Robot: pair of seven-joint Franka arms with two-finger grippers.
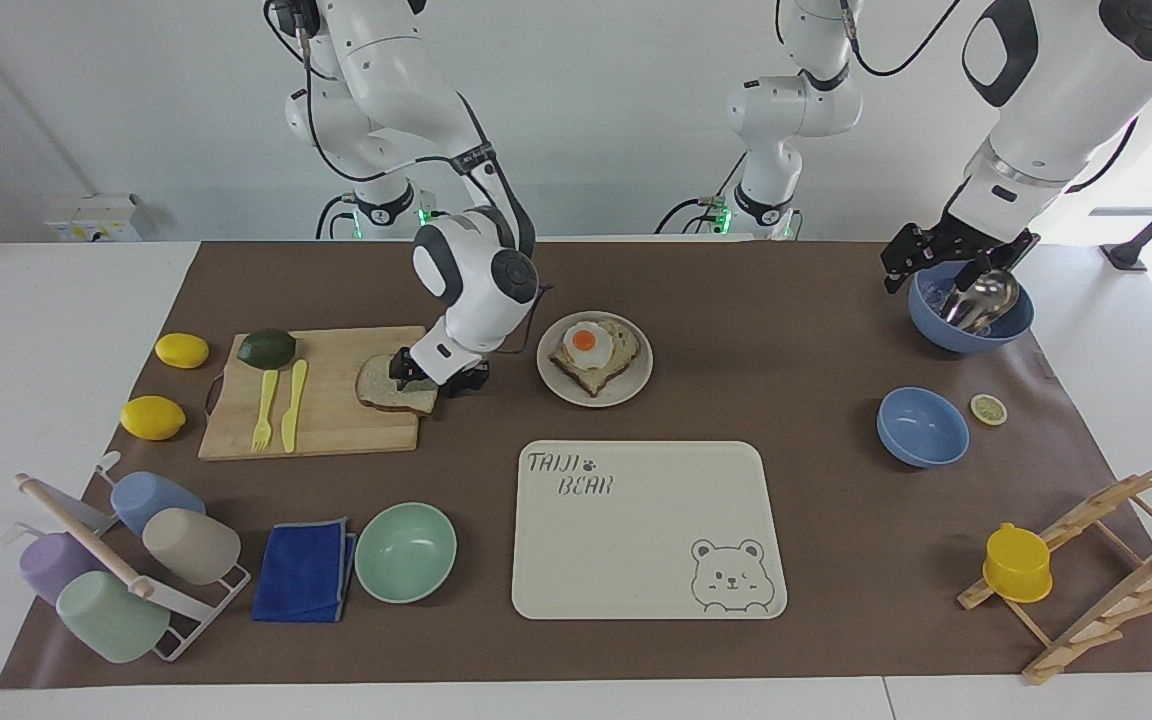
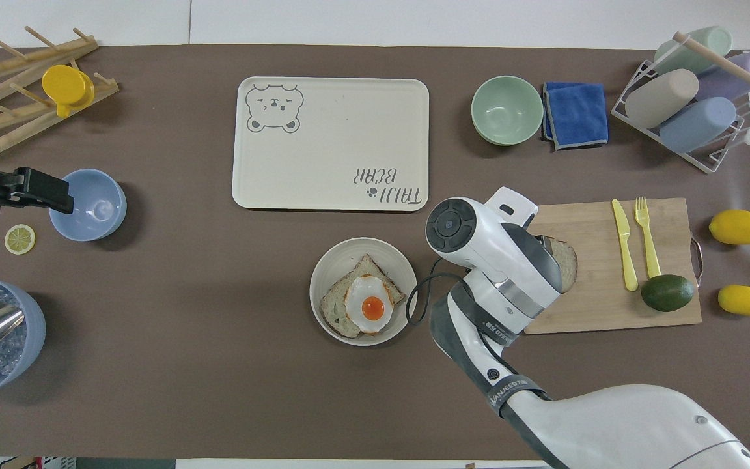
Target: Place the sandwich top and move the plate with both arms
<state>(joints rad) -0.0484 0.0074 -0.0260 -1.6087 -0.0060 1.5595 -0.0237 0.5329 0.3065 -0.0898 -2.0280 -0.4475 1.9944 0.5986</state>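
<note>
The bread (image 1: 391, 386) lies on the board's (image 1: 326, 420) edge nearest the plate (image 1: 636, 385). The right hand (image 1: 433, 376) straddles its edge, fingers apart, gripping nothing yet. Best to pinch the crust firmly and lift level. The left hand (image 1: 936, 262) waits open over a blue bowl (image 1: 976, 335).

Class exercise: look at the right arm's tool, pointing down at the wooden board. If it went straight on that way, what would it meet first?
Most likely the sandwich top on the wooden cutting board: the right tool is angled down at the slice's edge nearest the plate. Whether it already touches cannot be told.
</note>
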